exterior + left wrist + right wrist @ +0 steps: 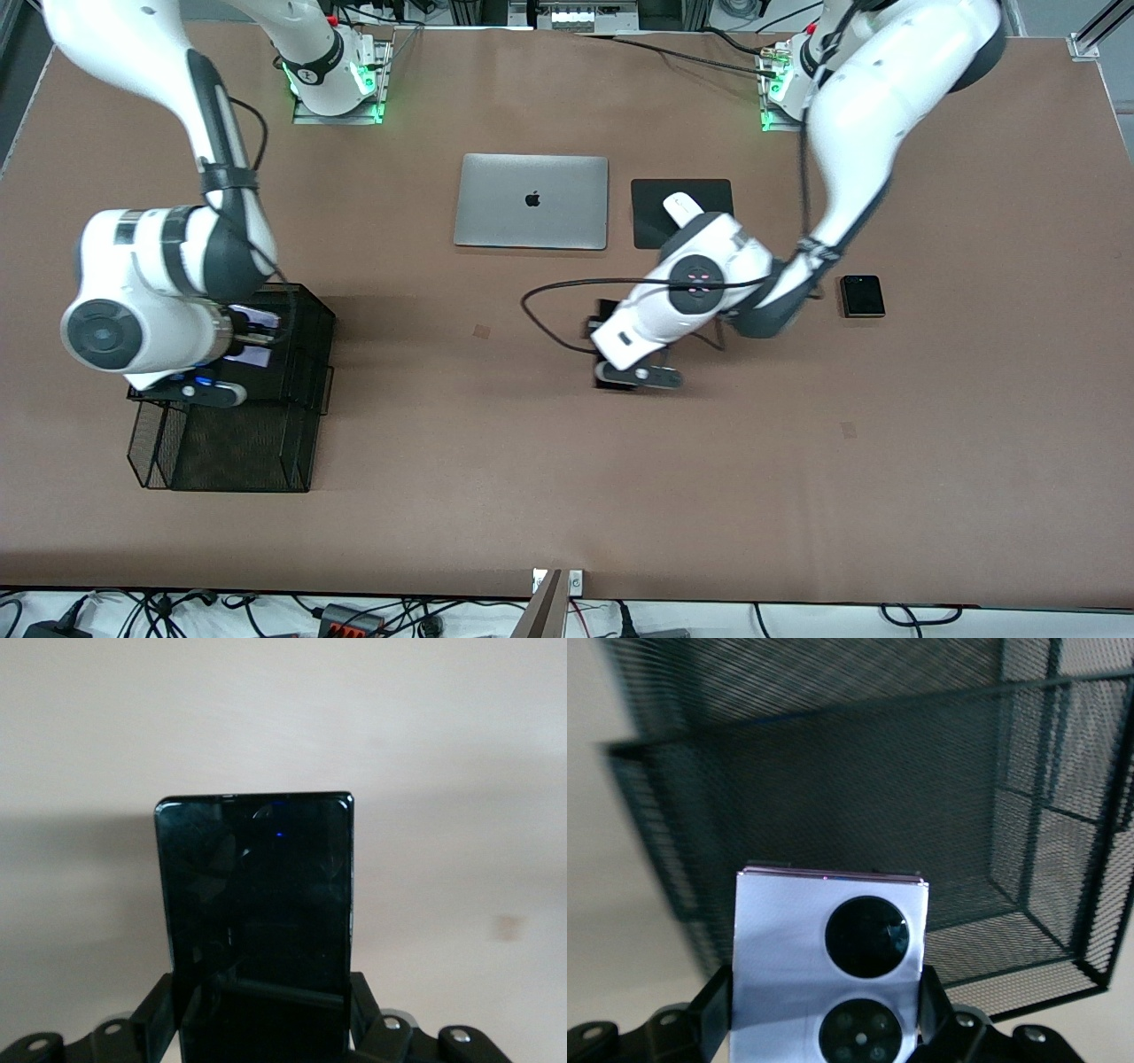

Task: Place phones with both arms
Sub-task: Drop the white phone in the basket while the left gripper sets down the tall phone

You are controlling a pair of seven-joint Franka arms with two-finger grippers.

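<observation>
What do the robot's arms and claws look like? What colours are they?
Both arms are chunky white tubes with black rings at the joints. The left arm has a thin black cable looping off its wrist, and the right arm has one running down its side. Green lights glow at the bases. Each claw, left and right, is black with two fingers and shiny silver screws.

High front camera; wrist cameras close over held phones.
</observation>
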